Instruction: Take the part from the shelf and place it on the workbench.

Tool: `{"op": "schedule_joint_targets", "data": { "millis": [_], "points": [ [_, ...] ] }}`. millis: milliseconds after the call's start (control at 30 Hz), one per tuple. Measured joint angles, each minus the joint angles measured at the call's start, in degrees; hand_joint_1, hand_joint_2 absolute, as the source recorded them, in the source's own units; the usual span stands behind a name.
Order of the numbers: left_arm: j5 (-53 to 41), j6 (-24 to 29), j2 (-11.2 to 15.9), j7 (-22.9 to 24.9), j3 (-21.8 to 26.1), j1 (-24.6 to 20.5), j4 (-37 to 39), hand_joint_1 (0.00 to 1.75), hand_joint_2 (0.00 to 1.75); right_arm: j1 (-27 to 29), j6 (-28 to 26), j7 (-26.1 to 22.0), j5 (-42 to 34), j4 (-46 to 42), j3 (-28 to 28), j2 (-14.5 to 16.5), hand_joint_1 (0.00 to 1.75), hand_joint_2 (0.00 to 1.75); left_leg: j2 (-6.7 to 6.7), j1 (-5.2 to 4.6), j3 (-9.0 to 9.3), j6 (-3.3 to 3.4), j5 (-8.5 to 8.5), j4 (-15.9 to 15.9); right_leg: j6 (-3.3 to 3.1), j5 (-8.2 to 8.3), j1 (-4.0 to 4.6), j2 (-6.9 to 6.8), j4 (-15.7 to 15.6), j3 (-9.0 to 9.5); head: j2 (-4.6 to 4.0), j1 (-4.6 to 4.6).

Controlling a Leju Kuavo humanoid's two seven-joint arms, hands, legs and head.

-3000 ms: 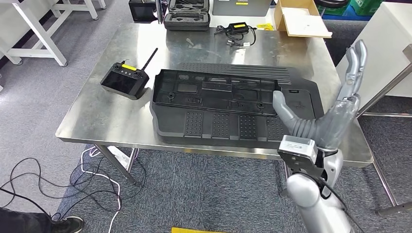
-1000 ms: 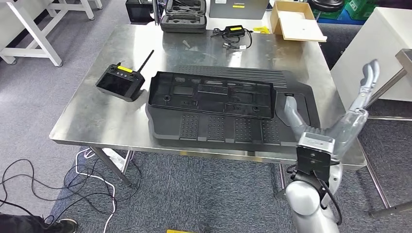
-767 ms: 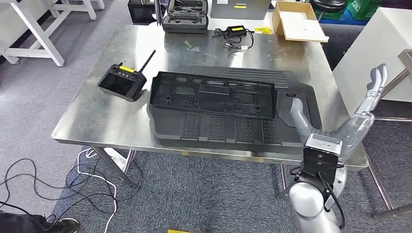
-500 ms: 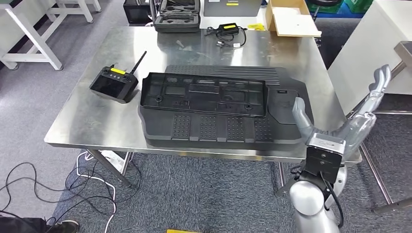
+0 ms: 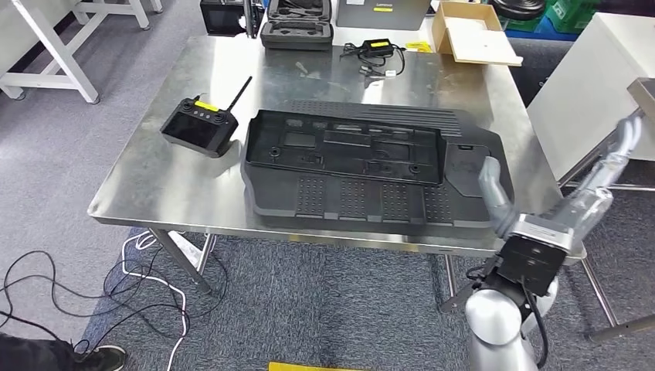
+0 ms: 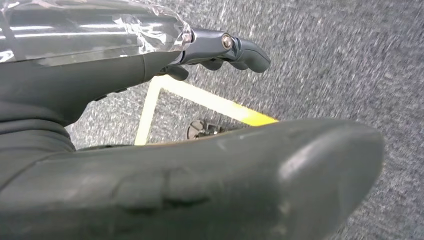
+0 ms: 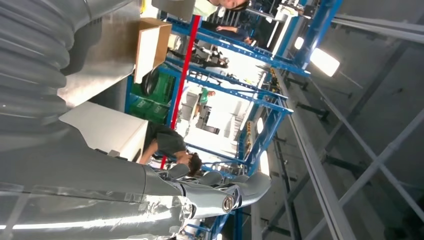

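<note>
Large black ribbed plastic part (image 5: 371,170), flat on steel workbench (image 5: 178,185), near its front edge

Right hand (image 5: 568,205): raised on its silver arm, palm spread, fingers (image 5: 618,154) extended upward and apart from the thumb, nothing held. Left hand (image 6: 150,125): seen from the left wrist view above carpet, fingers (image 6: 235,50) extended, nothing gripped.

A black remote controller (image 5: 198,126) lies on the bench's left side; behind it sit a case (image 5: 296,32), a charger (image 5: 378,48) and a cardboard box (image 5: 473,40).
</note>
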Motion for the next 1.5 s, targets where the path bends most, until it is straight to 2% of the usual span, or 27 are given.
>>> {"op": "schedule_joint_targets", "data": {
  "millis": [33,67,100,133,200,267,333,400,467,533,567,600,633,667,733,767,800,900,933,967,1067,1100,1167,1300,1367,1433,1500],
  "points": [
    [0.07,-0.03,0.0,0.13,-0.04,0.01,0.0,0.0,0.0,0.18,0.0,-0.16,-0.27,-0.01,-0.22,0.09,0.0,1.75,0.06,-0.15,-0.12,0.17,0.08,0.01,0.01,-1.92,0.07,0.0,3.88,-1.62,0.0,0.24],
    [0.13,-0.05,0.0,0.26,-0.08,0.03,0.0,0.0,0.0,0.42,-0.01,-0.27,-0.5,-0.01,-0.43,0.19,0.0,1.75,0.1,-0.32,-0.22,0.27,0.14,0.03,-0.03,-3.04,0.15,0.0,6.9,-2.81,0.0,0.39],
    [0.16,-0.04,0.0,0.35,-0.13,0.04,0.0,0.0,0.0,0.67,0.0,-0.34,-0.7,-0.01,-0.62,0.27,0.0,1.75,0.11,-0.5,-0.3,0.33,0.18,0.05,-0.14,-3.08,0.24,0.0,8.17,-3.16,0.0,0.48],
    [0.19,-0.03,0.0,0.43,-0.15,0.04,0.0,0.0,0.0,0.84,0.01,-0.38,-0.85,-0.02,-0.8,0.35,0.0,1.75,0.11,-0.66,-0.33,0.38,0.21,0.09,-0.38,-2.06,0.36,0.0,7.24,-2.49,0.0,0.53],
    [0.22,-0.01,-0.01,0.48,-0.19,0.02,0.0,0.0,0.0,0.96,0.01,-0.44,-1.0,-0.12,-1.16,0.54,0.0,1.75,0.1,-0.86,-0.3,0.39,0.23,0.14,-1.27,1.63,0.8,0.0,0.07,1.3,0.0,0.63],
    [0.22,-0.01,-0.02,0.48,-0.21,-0.02,0.0,0.0,0.0,1.02,0.0,-0.57,-1.2,-0.29,-1.43,0.69,0.0,1.75,0.11,-1.06,-0.47,0.18,0.3,0.36,-2.01,3.83,1.35,-0.01,-6.42,4.31,0.0,0.65],
    [0.23,-0.01,-0.03,0.49,-0.22,-0.03,0.0,0.0,0.0,1.3,-0.01,-0.89,-1.58,-0.41,-1.68,0.8,0.0,1.75,0.14,-1.09,-0.71,-0.29,0.54,0.46,-2.3,4.11,1.71,0.05,-7.97,4.74,0.0,0.59],
    [0.28,-0.02,-0.03,0.49,-0.23,-0.05,0.0,0.0,0.0,1.56,-0.01,-1.28,-1.92,-0.45,-1.92,1.04,0.0,1.75,0.08,-1.08,-0.83,-0.9,0.35,0.71,-2.66,4.67,1.46,-0.01,-8.46,4.66,0.0,0.59],
    [0.36,-0.01,-0.02,0.45,-0.24,-0.08,0.0,0.0,0.0,1.63,-0.01,-1.66,-2.14,-0.45,-2.02,1.41,0.0,1.75,-0.07,-1.0,-1.9,-1.66,-2.14,3.68,-3.09,5.32,1.03,-0.23,-8.97,4.5,0.0,0.15],
    [0.56,0.02,-0.02,0.38,-0.25,-0.04,0.0,0.0,0.0,1.71,-0.01,-2.03,-2.32,-0.44,-2.07,1.79,0.0,1.75,-0.15,-0.62,-4.43,-2.35,-6.3,10.4,-3.36,5.62,0.96,-0.42,-8.86,4.02,0.0,-0.45],
    [0.7,0.03,-0.02,0.36,-0.25,-0.01,0.0,0.0,0.0,1.75,-0.01,-2.19,-2.42,-0.43,-2.09,1.96,0.0,1.75,-0.15,-0.45,-5.6,-2.6,-7.77,13.67,-3.4,5.71,0.95,-0.48,-8.69,3.72,0.0,-0.62],
    [0.81,0.04,-0.02,0.33,-0.25,0.01,0.0,0.0,0.0,1.77,-0.01,-2.3,-2.49,-0.43,-2.1,2.09,0.0,1.75,-0.14,-0.32,-6.04,-2.77,-8.21,15.42,-3.38,5.77,0.92,-0.52,-8.49,3.42,0.0,-0.67],
    [0.87,0.05,-0.01,0.32,-0.25,0.01,0.0,0.0,0.0,1.78,-0.01,-2.35,-2.57,-0.43,-2.12,2.18,0.0,1.75,-0.13,-0.2,-5.49,-2.88,-7.62,15.12,-3.34,5.82,0.87,-0.53,-8.26,3.16,0.0,-0.71],
    [0.9,0.05,-0.01,0.29,-0.25,0.0,0.01,0.0,0.0,1.78,-0.01,-2.37,-2.64,-0.43,-2.13,2.26,0.0,1.75,-0.12,-0.08,-3.86,-2.93,-6.11,12.58,-3.27,5.85,0.8,-0.52,-8.04,2.97,0.0,-0.73],
    [0.91,0.06,-0.02,0.26,-0.25,-0.06,0.01,0.0,0.0,1.77,-0.01,-2.4,-2.73,-0.43,-2.18,2.4,0.0,1.75,-0.14,0.03,0.3,-2.86,-3.13,4.9,-2.92,5.84,0.8,-0.5,-7.55,2.68,0.0,-0.78],
    [0.91,0.06,-0.02,0.24,-0.25,-0.09,0.02,0.0,0.0,1.76,-0.01,-2.43,-2.72,-0.43,-2.21,2.46,0.0,1.75,-0.19,0.01,1.57,-2.63,-2.32,2.14,-2.61,5.88,0.86,-0.46,-7.32,2.49,0.0,-0.77],
    [0.91,0.06,-0.02,0.22,-0.25,-0.09,0.02,0.0,0.0,1.75,-0.01,-2.44,-2.71,-0.43,-2.24,2.5,0.0,1.75,-0.24,-0.07,2.04,-2.34,-2.06,0.74,-2.24,5.97,0.95,-0.42,-7.17,2.31,0.0,-0.71],
    [0.98,0.06,-0.02,0.17,-0.25,-0.03,0.02,0.0,0.0,1.75,-0.01,-2.36,-2.7,-0.43,-2.39,2.6,0.0,1.75,-0.2,-0.32,1.61,-1.01,-1.51,0.29,-1.22,6.22,0.79,-0.32,-7.06,1.97,0.0,-0.52],
    [1.02,0.06,-0.02,0.16,-0.25,-0.05,0.02,0.0,0.0,1.72,-0.01,-2.31,-2.7,-0.43,-2.47,2.62,0.0,1.75,-0.11,-0.29,1.44,-0.48,-1.19,0.13,-0.96,5.47,0.68,-0.3,-6.37,1.67,0.0,-0.41],
    [1.06,0.06,-0.02,0.14,-0.25,-0.09,0.02,0.0,0.0,1.67,-0.01,-2.28,-2.73,-0.43,-2.53,2.62,0.0,1.75,0.0,-0.22,1.2,0.01,-0.85,-0.05,-0.75,3.96,0.62,-0.28,-4.58,0.96,0.0,-0.2],
    [1.33,0.06,-0.02,0.09,-0.25,-0.08,0.02,0.0,0.0,1.65,-0.01,-2.22,-2.97,-0.43,-2.75,2.62,0.0,1.75,0.18,-0.39,0.21,0.67,-0.15,-0.07,-0.3,-2.33,0.58,-0.27,5.66,-2.83,0.0,0.43],
    [1.42,0.06,-0.02,0.09,-0.25,-0.06,0.02,0.0,0.0,1.7,-0.01,-2.24,-3.04,-0.43,-2.82,2.62,0.0,1.75,0.2,-0.47,-0.06,0.71,0.0,-0.03,-0.25,-3.38,0.58,-0.27,8.18,-3.63,0.0,0.48],
    [1.5,0.06,-0.02,0.09,-0.25,-0.03,0.02,0.0,0.0,1.74,-0.01,-2.29,-3.11,-0.43,-2.88,2.62,0.0,1.75,0.21,-0.56,-0.33,0.71,0.15,0.01,-0.25,-3.83,0.59,-0.27,9.94,-4.03,0.0,0.5],
    [1.52,0.06,-0.02,0.08,-0.25,-0.03,0.02,0.0,0.0,1.75,-0.01,-2.32,-3.14,-0.43,-2.9,2.62,0.0,1.75,0.21,-0.58,-0.38,0.7,0.19,0.03,-0.27,-3.64,0.59,-0.27,9.78,-3.84,0.0,0.5],
    [1.57,0.06,-0.02,0.05,-0.25,-0.02,0.02,0.0,0.0,1.75,-0.01,-2.37,-3.21,-0.43,-2.91,2.63,0.0,1.75,0.21,-0.61,-0.48,0.69,0.27,0.06,-0.35,-2.94,0.62,-0.27,8.81,-3.09,0.0,0.5],
    [1.63,0.06,-0.03,0.01,-0.25,-0.03,0.02,0.0,0.0,1.75,-0.01,-2.47,-3.29,-0.43,-2.91,2.64,0.0,1.75,0.2,-0.66,-0.6,0.64,0.36,0.11,-0.57,-1.17,0.67,-0.27,5.65,-1.03,0.0,0.51],
    [1.79,0.02,-0.11,-0.07,-0.26,-0.07,0.02,0.0,0.0,1.66,-0.01,-2.69,-3.48,-0.43,-2.98,2.74,0.0,1.75,0.19,-0.81,-0.91,-0.04,0.8,0.3,-1.36,1.77,1.04,-0.24,-2.63,3.24,0.0,0.59]
  ]
}}
